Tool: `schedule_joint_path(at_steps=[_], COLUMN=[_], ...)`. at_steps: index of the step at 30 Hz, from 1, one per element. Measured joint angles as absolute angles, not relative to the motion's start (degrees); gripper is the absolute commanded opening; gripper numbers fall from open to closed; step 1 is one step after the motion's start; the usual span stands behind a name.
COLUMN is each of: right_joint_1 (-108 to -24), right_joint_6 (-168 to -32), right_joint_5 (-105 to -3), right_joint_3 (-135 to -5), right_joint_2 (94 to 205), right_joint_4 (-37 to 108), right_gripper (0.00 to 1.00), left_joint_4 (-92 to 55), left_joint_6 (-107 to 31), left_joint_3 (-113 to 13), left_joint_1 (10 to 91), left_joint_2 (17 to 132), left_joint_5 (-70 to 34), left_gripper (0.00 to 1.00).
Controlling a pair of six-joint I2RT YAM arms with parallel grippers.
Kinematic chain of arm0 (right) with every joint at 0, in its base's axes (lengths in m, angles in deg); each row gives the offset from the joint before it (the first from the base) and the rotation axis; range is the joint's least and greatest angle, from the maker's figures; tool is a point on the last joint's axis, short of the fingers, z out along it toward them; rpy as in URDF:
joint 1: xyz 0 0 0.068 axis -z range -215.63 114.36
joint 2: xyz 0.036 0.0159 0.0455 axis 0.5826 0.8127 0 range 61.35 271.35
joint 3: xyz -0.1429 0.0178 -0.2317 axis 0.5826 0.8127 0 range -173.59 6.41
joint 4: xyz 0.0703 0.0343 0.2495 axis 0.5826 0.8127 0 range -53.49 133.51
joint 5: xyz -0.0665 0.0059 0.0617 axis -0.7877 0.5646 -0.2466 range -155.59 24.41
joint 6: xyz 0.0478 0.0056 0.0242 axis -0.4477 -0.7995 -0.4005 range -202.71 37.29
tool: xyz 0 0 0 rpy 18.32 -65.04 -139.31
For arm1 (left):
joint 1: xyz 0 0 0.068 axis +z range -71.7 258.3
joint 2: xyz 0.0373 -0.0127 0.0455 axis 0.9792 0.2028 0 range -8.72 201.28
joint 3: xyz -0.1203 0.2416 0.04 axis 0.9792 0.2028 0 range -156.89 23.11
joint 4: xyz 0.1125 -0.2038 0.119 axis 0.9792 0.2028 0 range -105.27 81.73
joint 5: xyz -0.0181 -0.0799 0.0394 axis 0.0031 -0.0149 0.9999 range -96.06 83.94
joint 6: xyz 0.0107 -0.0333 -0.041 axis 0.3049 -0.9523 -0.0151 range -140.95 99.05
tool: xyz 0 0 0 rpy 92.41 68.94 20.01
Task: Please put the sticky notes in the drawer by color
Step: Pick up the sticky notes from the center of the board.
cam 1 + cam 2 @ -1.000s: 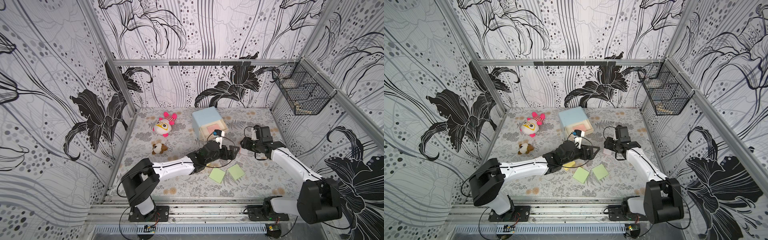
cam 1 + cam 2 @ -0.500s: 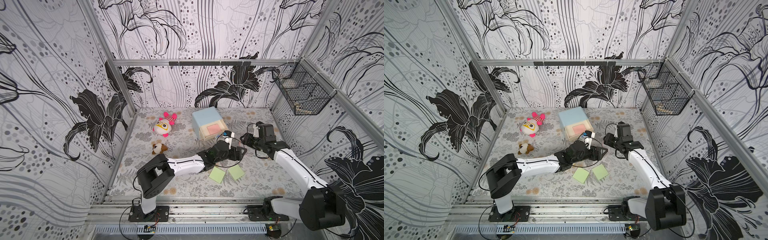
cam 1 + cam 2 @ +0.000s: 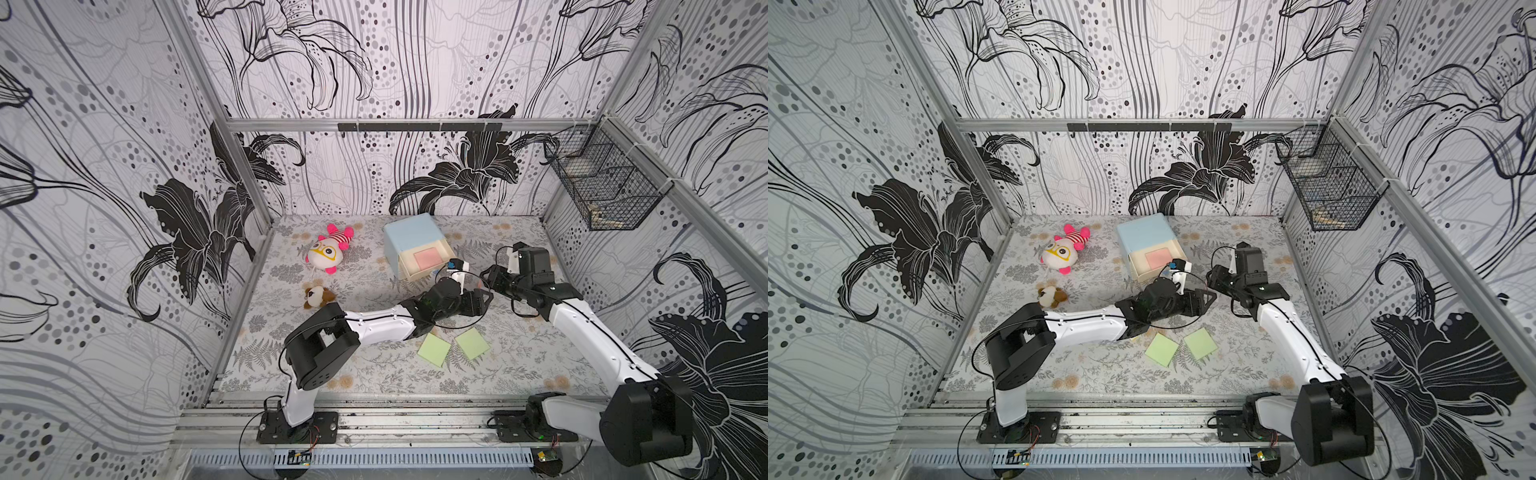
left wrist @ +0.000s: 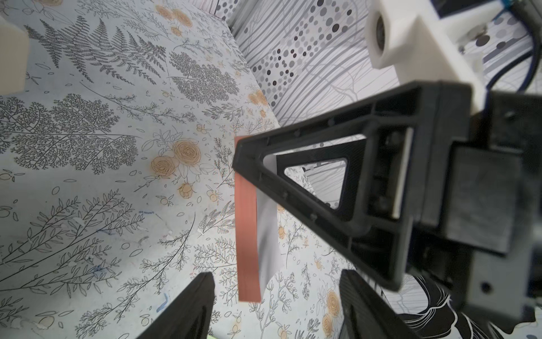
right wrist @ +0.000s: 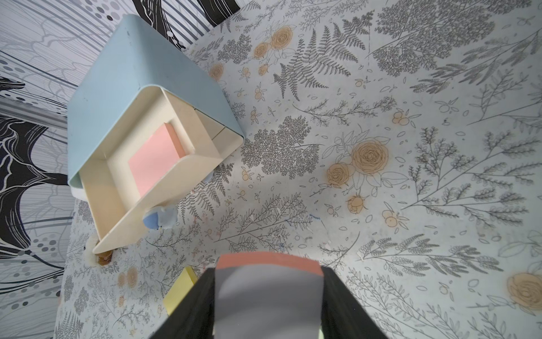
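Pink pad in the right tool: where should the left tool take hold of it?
Take the pink pad by the free end protruding past the right tool, pinching its two broad faces. It is held edge-on toward the left tool, whose open jaws straddle it, so come straight in.

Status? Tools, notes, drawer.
Right tool shut on salmon-edged pad; left tool open, straddling it. Top drawer open, pink pad inside. Two green pads, yellow pad on table. Left wrist close by drawer front.
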State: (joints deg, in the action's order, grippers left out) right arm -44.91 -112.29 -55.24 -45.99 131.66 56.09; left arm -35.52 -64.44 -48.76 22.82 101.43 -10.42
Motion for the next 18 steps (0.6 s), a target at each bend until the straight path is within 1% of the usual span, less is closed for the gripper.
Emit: schedule_joint_path(at_steps=[4,7,8,13,16,17,18], right_joint_1=[-44.91,-44.91,-44.91,-44.91,-44.91,-44.91,-44.91], right_joint_6=[-112.4,-112.56,-112.58,-112.97,-113.17,-113.17,-113.17], right_joint_5=[-55.22,-55.04,-55.02,-54.61,-54.41,-54.39,-54.39], right_joint_3=[-45.99,-46.1,-46.1,-46.1,-46.1,-46.1,-46.1], right_joint_2=[131.66,131.53,131.44,131.13,130.8,130.7,130.59], right_joint_4=[55.65,55.52,55.54,55.54,55.54,55.54,55.54], right_gripper=[0.59,0.59,0.59,0.58,0.59,0.59,0.62], left_joint_4=[-35.3,-35.12,-35.06,-35.12,-35.32,-35.5,-35.69], left_joint_6=[-64.52,-64.61,-64.61,-64.83,-64.89,-64.87,-64.87], left_joint_3=[-50.34,-51.13,-51.19,-51.21,-51.21,-51.21,-51.21], left_joint_1=[22.9,22.99,23.08,23.91,24.37,24.41,24.45], left_joint_2=[102.22,102.94,103.05,103.09,103.09,103.09,103.09], left_joint_5=[-10.28,-10.28,-10.28,-10.28,-10.35,-10.35,-10.39], left_gripper=[0.66,0.58,0.53,0.39,0.28,0.23,0.19])
